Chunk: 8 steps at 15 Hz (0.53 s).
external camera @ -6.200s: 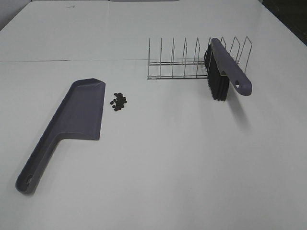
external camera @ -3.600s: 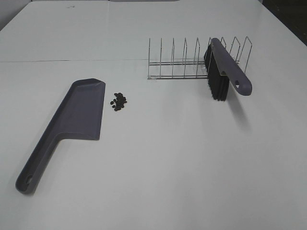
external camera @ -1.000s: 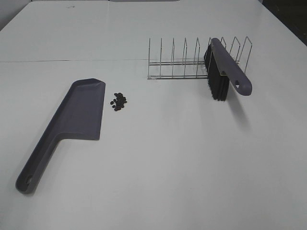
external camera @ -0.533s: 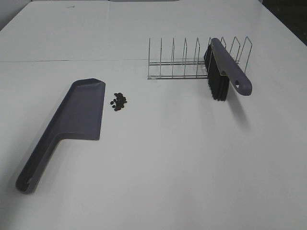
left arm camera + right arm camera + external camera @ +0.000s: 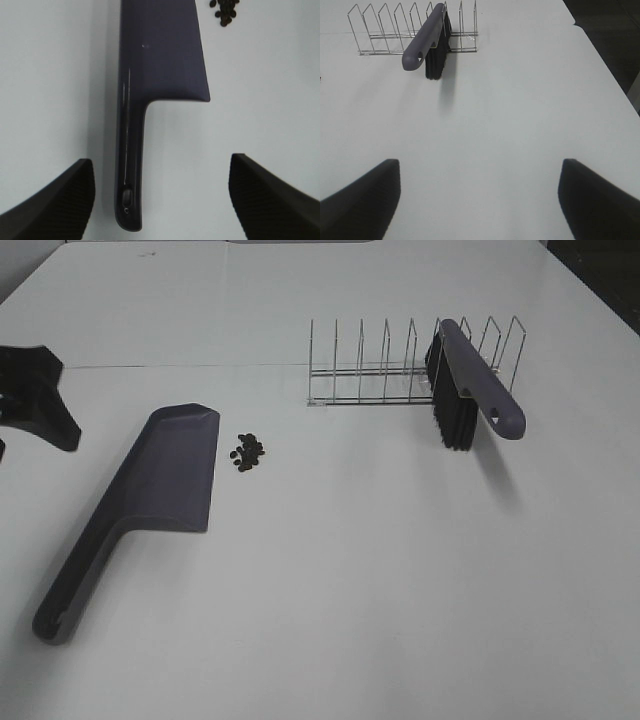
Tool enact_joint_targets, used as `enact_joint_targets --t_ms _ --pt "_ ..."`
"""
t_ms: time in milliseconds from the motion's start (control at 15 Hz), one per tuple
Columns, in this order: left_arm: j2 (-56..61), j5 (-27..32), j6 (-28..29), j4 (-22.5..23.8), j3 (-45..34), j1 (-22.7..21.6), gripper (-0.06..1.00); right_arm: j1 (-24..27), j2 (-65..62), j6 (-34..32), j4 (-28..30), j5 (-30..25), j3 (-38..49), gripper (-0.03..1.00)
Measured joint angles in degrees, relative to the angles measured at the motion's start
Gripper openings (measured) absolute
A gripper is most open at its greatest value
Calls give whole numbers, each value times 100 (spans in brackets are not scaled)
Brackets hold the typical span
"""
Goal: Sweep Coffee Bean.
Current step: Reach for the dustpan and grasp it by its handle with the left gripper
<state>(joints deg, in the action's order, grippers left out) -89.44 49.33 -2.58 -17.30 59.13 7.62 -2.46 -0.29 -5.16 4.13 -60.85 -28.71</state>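
Note:
The coffee bean [image 5: 247, 450] cluster lies on the white table just right of the grey dustpan's [image 5: 165, 480] blade. In the left wrist view the beans [image 5: 225, 7] show at the frame's edge beyond the dustpan [image 5: 160, 55]. My left gripper [image 5: 161, 167] hovers open over the dustpan's handle end, fingers [image 5: 50, 200] wide on both sides, touching nothing. Part of my left arm [image 5: 35, 405] shows at the left edge of the exterior view. My right gripper [image 5: 480, 167] is open and empty, facing the grey brush [image 5: 427, 40] from a distance.
The brush [image 5: 470, 390] leans bristles-down in a wire rack [image 5: 380, 370] at the back right, its handle sticking out toward the front. The same rack [image 5: 380, 30] shows in the right wrist view. The table's right edge [image 5: 605, 60] borders dark floor.
A dark part of my left arm has come into the exterior view at the left edge. Dustpan, beans, brush and rack have not moved.

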Motion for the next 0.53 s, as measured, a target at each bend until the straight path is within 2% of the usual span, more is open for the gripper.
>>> enact_joint_targets --t_ms 267,533 --pt "-888 -23 286 424 0 149 73 0 0 0 0 0 0 76" --pt "-1684 -653 304 498 6 470 73 0 0 0 0 0 0 76"
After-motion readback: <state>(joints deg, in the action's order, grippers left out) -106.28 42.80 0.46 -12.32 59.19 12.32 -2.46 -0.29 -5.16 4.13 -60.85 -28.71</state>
